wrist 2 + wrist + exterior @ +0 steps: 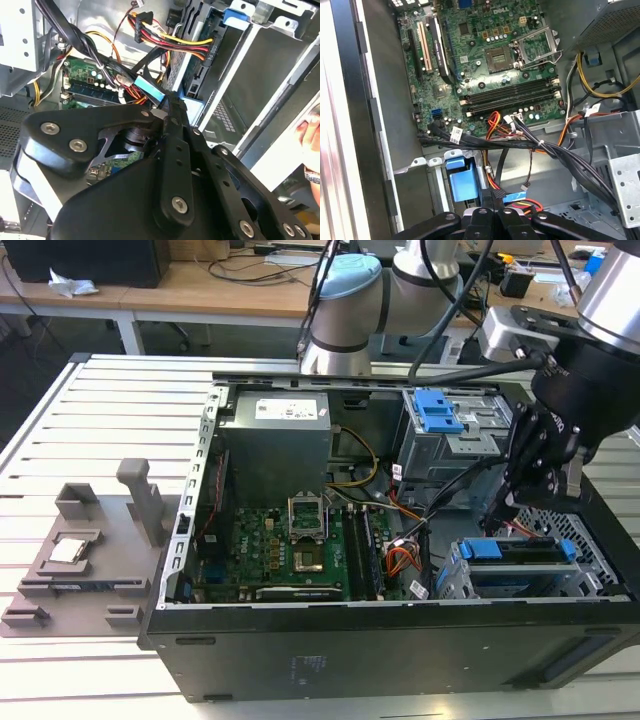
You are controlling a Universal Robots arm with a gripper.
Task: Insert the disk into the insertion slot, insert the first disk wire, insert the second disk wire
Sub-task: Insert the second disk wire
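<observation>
The disk (512,552) lies in the insertion slot (452,578), a silver cage at the case's front on the exterior view's right, with its blue carrier (462,181) on top. My black gripper (503,508) hangs just above the cage's inner end. Its fingers (485,216) are shut on the small dark plug (497,194) of the first disk wire (532,203), a flat black cable with a pale blue tag (150,90). The gripper (167,106) points the plug at the disk's end beside the carrier. Which cable is the second disk wire I cannot tell.
A taller grey cage with a blue latch (438,410) stands behind the gripper. An orange-yellow-black bundle (400,560) and black cables (520,145) cross beside the motherboard (290,550). A person's hand (311,132) is outside the case. A grey fixture (90,550) sits on the table.
</observation>
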